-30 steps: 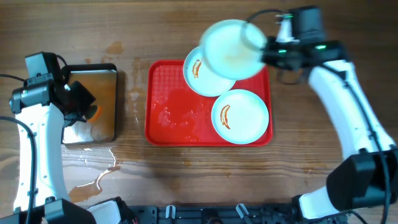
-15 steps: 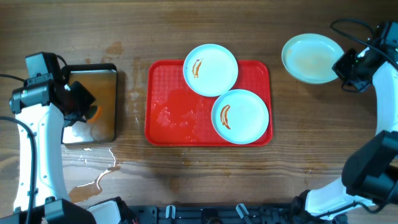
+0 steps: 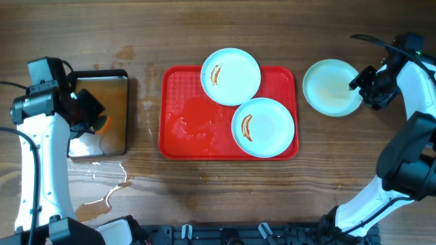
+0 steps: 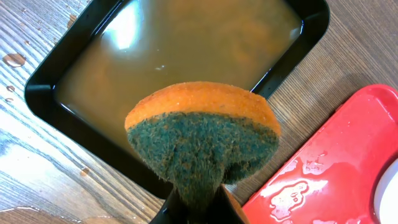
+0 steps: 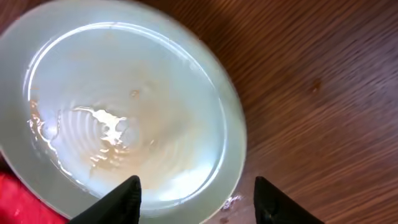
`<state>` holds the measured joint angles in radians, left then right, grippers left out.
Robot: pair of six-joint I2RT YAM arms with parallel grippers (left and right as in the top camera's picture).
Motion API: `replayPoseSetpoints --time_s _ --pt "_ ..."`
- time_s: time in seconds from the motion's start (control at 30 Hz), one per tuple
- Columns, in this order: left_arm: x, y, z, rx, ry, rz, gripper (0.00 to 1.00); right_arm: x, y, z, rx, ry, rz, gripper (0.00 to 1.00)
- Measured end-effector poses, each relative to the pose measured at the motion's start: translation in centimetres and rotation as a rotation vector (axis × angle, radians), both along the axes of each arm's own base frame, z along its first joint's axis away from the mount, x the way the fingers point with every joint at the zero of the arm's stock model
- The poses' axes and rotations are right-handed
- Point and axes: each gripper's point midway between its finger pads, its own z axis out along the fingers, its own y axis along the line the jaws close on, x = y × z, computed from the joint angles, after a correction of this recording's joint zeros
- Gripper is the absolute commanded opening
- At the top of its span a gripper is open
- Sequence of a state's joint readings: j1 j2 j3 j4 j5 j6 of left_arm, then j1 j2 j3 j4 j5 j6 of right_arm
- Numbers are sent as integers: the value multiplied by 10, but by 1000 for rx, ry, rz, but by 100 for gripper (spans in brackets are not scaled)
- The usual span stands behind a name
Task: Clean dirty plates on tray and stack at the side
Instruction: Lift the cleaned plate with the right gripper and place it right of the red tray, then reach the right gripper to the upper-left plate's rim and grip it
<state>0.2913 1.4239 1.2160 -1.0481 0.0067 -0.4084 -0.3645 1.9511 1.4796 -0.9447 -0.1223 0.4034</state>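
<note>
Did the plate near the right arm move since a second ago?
Yes. It went right: the plate hung over the tray at its upper right corner, and now it lies on the table beside the tray.

The left gripper [image 4: 198, 208] pinches an orange sponge [image 4: 202, 134], green face showing. Beyond the fingertips sits a black-rimmed pan [image 4: 43, 93] of murky brown water; right of them, the wet red tray [image 4: 323, 168].

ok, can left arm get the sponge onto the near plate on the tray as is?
Probably yes: nothing stands between the sponge and that plate, just wet tray, and the right fingers are off at the third plate.
</note>
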Motion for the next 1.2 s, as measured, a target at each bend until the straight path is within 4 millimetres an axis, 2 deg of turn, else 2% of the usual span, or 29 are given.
replayPoseSetpoints --time_s 0.1,0.17,0.27,0.37,0.4,0.47,0.6,0.7,0.83,0.97,1.0,1.07,1.1,1.2 --pt "0 0 0 0 0 0 4 4 20 9 71 -38 76 62" --pt "0 0 0 0 0 0 4 12 51 31 135 -124 201 74" --pt "0 0 0 0 0 0 4 25 105 68 184 -255 384 99" --pt "0 0 0 0 0 0 4 31 163 85 209 -327 551 99" --pt "0 0 0 0 0 0 4 31 191 87 223 -339 618 100" --pt "0 0 0 0 0 0 4 38 221 86 161 -357 665 99" --pt "0 0 0 0 0 0 4 49 265 77 27 -383 726 99" --pt "0 0 0 0 0 0 4 53 282 52 -65 -353 754 99" --pt "0 0 0 0 0 0 4 59 277 13 -129 -282 744 99" --pt "1 0 0 0 -2 0 4 63 276 -24 -123 -227 747 97" --pt "1 0 0 1 -5 0 4 63 278 -32 -110 -220 751 94" --pt "1 0 0 2 -6 0 4 65 282 -42 -90 -218 761 81" --pt "2 0 0 1 -5 0 4 66 284 -45 -82 -220 766 68" --pt "2 1 -3 -1 3 0 4 67 287 -50 -72 -222 775 42"
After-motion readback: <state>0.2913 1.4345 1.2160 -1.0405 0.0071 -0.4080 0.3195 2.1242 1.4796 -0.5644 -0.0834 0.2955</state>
